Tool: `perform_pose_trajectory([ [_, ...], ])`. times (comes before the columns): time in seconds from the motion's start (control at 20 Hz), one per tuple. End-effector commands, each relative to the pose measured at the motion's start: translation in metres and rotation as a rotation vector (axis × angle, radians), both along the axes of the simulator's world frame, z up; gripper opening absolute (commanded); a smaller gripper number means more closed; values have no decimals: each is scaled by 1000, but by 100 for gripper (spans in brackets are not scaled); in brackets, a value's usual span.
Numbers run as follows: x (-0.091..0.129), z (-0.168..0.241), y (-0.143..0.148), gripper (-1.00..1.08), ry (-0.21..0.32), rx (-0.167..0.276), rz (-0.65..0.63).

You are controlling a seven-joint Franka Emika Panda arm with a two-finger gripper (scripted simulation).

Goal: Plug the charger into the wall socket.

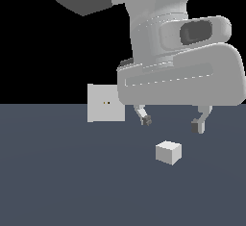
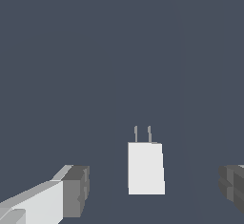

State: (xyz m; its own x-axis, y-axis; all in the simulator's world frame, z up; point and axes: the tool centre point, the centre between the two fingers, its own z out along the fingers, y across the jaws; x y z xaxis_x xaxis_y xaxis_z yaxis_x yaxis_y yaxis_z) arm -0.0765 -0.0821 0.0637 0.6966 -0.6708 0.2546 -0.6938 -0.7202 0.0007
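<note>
I have the gripper (image 1: 171, 122) hanging above the charger (image 1: 168, 152) with its jaws spread wide and nothing between them. The charger is a small white cube, and it lies on the dark grey table (image 1: 57, 182), a little below the gripper and roughly between the two fingertips (image 1: 146, 120) in the exterior view. In the wrist view the charger (image 2: 146, 168) sits between the two dark pads (image 2: 76, 191), with free space on both sides, and its two thin prongs (image 2: 142, 134) point away from the camera along the table.

The wall socket (image 1: 105, 103) is a flat white panel that stands upright further back on the table, toward the exterior view's left of the charger and well apart from it. Its two small holes (image 1: 106, 103) are near the middle of the panel.

I judge the step in hand to be the grasp. To do it well, I would lower the gripper straight down until the pads are level with the sides of the cube, and only then clench. The cube looks nearer to one pad than to the other in the wrist view, so I would centre first; otherwise one pad may push it and turn the prongs. The prongs must stay free, so I would hold the body only. How the prongs line up with the holes I cannot tell from here.

There are no containers in either view, so nothing holds the charger.
</note>
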Motion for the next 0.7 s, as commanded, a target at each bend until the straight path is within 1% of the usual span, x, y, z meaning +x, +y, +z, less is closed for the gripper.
perform_pose_trajectory([
  [0.0,-1,-2,-1,100,-5,-3,-13],
  [0.65,-1,-6,-1,100,-3,-2,-12],
])
